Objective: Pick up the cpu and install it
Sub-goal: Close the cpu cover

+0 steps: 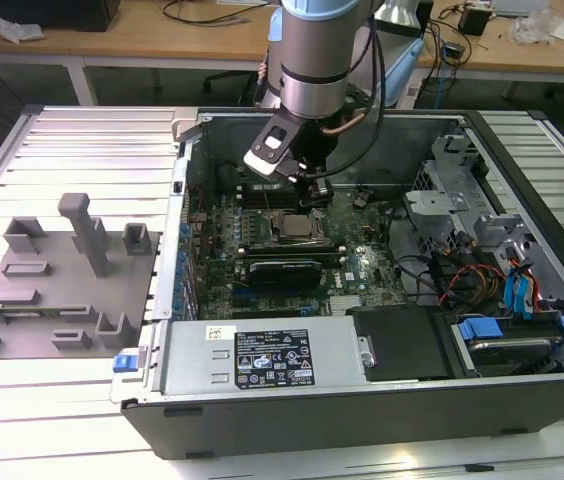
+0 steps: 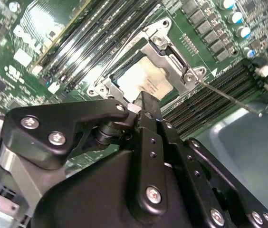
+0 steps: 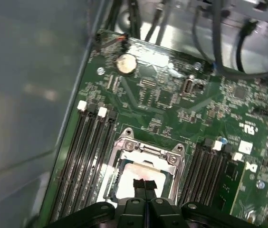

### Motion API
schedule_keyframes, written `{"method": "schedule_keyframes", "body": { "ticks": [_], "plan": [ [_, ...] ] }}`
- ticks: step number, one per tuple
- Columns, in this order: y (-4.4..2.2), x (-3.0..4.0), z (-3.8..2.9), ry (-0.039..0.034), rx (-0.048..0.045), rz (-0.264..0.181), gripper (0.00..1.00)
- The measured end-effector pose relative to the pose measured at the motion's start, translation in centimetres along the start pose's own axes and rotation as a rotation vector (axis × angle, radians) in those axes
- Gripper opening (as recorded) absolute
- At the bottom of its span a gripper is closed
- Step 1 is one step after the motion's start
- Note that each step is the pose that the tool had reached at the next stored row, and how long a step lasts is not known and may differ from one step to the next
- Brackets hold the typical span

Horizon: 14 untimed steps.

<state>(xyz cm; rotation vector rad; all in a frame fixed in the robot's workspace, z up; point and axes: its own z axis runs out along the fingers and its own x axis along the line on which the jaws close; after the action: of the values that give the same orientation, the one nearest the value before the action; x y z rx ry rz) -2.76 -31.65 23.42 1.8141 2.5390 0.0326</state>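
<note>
The arm reaches down into the open computer case (image 1: 382, 400), which lies on the ribbed worktop (image 1: 62, 420) and takes up the centre and right of the exterior view. The gripper (image 1: 314, 192) hangs just above the green motherboard (image 1: 357, 255), a little above the frame's centre. In the first wrist view the two black fingers (image 3: 138, 186) are pressed together with only a thin seam between them and nothing held. The cpu (image 2: 146, 83) lies flat inside the metal socket frame (image 2: 165, 50), its pale silver top facing up, with dark memory slots (image 3: 89, 147) on either side. The fingertips sit right over the near edge of the cpu (image 3: 134, 172); I cannot tell whether they touch it. A long black expansion card (image 1: 280, 270) lies just below the socket in the exterior view. The grey holder plate (image 1: 52, 290) rests on the worktop at the exterior view's left, well apart from the gripper.
</note>
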Motion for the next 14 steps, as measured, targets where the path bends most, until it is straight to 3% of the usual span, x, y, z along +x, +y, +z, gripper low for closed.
{"method": "schedule_keyframes", "body": {
  "ticks": [5,14],
  "plan": [
    [0.0,0.0,0.0,0.0039,-0.0007,-0.132,0.11],
    [0.0,0.0,0.0,0.0087,-0.0015,-0.299,0.11]
  ]
}}
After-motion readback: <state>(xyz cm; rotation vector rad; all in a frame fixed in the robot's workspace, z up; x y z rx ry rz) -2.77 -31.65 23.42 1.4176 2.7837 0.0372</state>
